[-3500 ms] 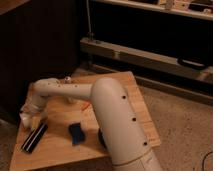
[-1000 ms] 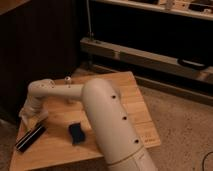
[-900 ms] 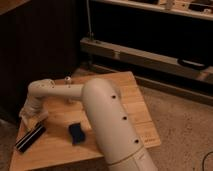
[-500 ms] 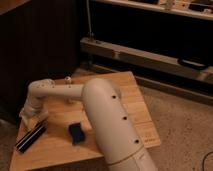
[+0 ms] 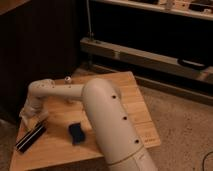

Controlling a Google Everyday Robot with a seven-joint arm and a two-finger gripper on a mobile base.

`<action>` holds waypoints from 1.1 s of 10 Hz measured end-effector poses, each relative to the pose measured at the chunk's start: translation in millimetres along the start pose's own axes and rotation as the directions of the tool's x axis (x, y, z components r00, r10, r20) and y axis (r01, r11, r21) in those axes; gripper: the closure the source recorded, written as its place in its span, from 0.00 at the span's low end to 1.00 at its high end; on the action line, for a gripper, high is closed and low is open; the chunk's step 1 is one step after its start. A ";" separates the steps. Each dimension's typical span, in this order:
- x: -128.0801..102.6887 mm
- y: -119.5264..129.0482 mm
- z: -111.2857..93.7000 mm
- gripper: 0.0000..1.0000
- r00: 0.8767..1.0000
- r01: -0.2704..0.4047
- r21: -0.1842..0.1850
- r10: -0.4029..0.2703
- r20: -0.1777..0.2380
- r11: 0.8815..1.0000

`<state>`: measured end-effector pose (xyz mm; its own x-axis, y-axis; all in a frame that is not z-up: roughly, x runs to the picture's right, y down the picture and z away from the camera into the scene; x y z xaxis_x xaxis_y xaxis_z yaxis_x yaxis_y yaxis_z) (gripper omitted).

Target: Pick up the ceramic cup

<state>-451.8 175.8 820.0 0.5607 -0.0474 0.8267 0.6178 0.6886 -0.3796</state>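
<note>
Gripper (image 5: 29, 119): low over the tabletop's (image 5: 136, 106) left edge; jaw state unreadable.
Ceramic cup (image 5: 23, 115): white shape right at the gripper, left edge; gripped or just beside, can't tell.
Black bar (image 5: 31, 138): flat, just in front of the gripper, near front-left corner.
Blue block (image 5: 76, 133): near front edge, apart from the bar.
Small white object (image 5: 66, 79): toward the back-left corner.

My fingers (image 5: 29, 117) hang at the surface's (image 5: 127, 95) left edge. A black bar (image 5: 31, 138) crowds just beside them and a blue block (image 5: 77, 133) lies near. There is room on the right.
</note>
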 end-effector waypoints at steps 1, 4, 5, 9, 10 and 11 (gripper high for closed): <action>0.0 0.0 0.0 1.00 1.000 0.000 0.000 0.000 0.000 1.000; -0.2 0.2 0.0 1.00 1.000 0.000 0.000 0.000 0.000 1.000; -0.5 0.1 -0.4 0.93 1.000 0.000 0.000 0.000 -0.001 1.000; -0.7 0.1 -0.3 0.53 1.000 0.000 0.000 0.000 0.000 1.000; -0.7 0.0 -0.3 0.44 1.000 0.000 0.000 0.000 0.000 1.000; -0.9 0.0 -0.3 0.33 1.000 0.001 0.000 -0.001 0.000 1.000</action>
<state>-452.1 175.6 819.1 0.5603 -0.0477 0.8269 0.6182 0.6885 -0.3792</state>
